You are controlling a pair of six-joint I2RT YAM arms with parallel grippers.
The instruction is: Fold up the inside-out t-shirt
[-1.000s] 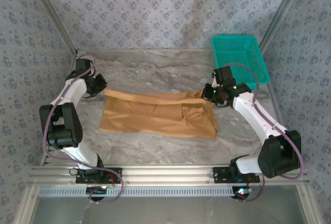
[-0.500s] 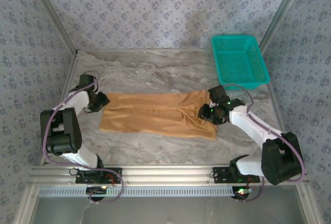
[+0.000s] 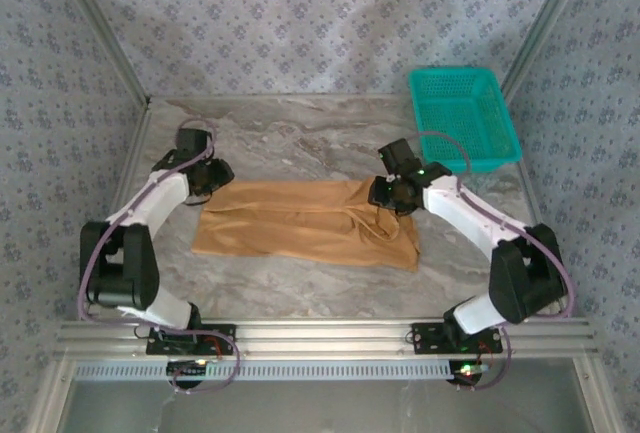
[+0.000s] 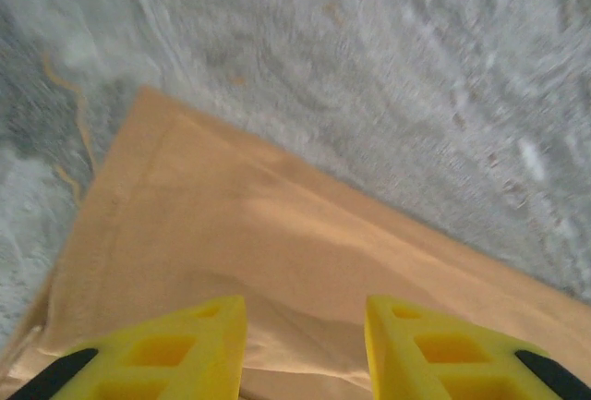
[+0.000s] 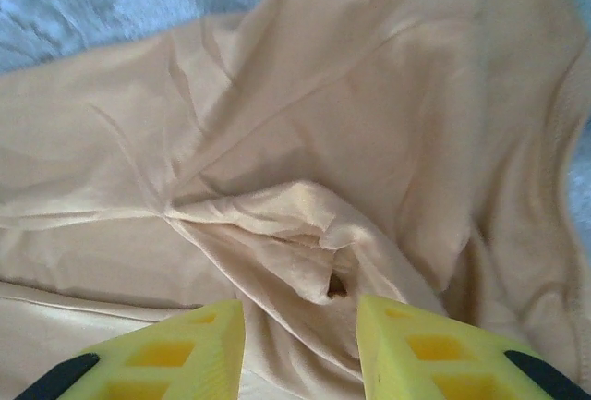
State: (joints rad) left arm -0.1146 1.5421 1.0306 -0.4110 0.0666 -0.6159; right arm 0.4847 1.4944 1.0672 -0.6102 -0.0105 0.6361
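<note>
**Both grippers spread over the tan t-shirt, nothing pinched**

- The left gripper point(image 4: 305, 349) is seen with its jaws apart. The fingers point(image 4: 199, 349) are yellow moulded blocks with rectangular pockets, and nothing is clamped between them.
- Below that gap, a flat corner of the t-shirt point(image 3: 300, 223) is seen. The cloth is matte, soft and orange-tan, with a straight edge and one shallow fold line. The corner is laid on the table point(image 3: 300, 133), a grey-white veined marble surface that is blurred in the left wrist view.
- The right gripper point(image 5: 300, 345) is also spread, with the same yellow pocketed fingers. No fabric is held between them.
- Under it, the cloth is rumpled. Long creases are drawn into a puckered knot with a small dark pocket at its centre. Contact between fingertips and cloth cannot be told for either gripper.
- From the top camera, the t-shirt is seen as a long, roughly rectangular band across mid-table. It is smooth at its left end and bunched at its right. The left gripper is placed at its far-left corner, the right gripper at its far-right corner.
- A teal mesh basket point(image 3: 463, 113) of rectangular plastic is set at the table's far-right corner, apart from the shirt.
</note>
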